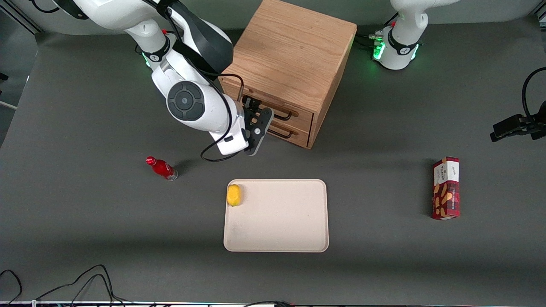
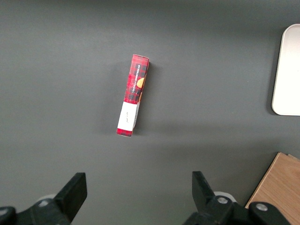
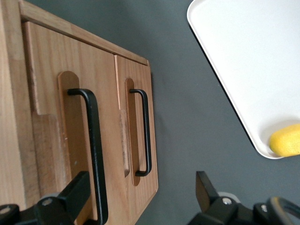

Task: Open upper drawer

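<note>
Oak upper drawer (image 3: 65,122) shut, black handle (image 3: 93,154) between gripper's (image 3: 140,199) spread, empty fingers (image 3: 70,192).

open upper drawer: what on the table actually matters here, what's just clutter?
Matters:
- upper drawer, closed, in the oak cabinet
- its black handle
- gripper, open, in front of the drawer fronts by that handle

Clutter:
- lower drawer
- tray with lemon
- red bottle
- snack box
</note>
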Controlling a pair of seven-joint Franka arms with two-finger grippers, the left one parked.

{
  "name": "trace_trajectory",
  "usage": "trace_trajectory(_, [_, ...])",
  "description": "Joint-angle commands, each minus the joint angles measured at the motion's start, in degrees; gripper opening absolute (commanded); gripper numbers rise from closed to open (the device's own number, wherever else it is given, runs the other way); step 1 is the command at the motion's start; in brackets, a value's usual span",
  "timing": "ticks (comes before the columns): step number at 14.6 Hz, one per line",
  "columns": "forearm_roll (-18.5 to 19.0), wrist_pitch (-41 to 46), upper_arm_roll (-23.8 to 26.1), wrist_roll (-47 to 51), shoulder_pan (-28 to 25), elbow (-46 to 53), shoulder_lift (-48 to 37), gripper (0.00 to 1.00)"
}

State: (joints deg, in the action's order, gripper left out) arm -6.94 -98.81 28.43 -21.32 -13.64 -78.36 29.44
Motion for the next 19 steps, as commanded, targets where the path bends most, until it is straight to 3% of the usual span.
trace_trajectory(1, [0.0, -2.9, 1.0, -1.0, -0.2, -2.7, -0.2, 1.0])
trace_trajectory(19, [0.6, -7.6, 3.0, -0.7, -0.3, -9.9, -1.4, 1.0])
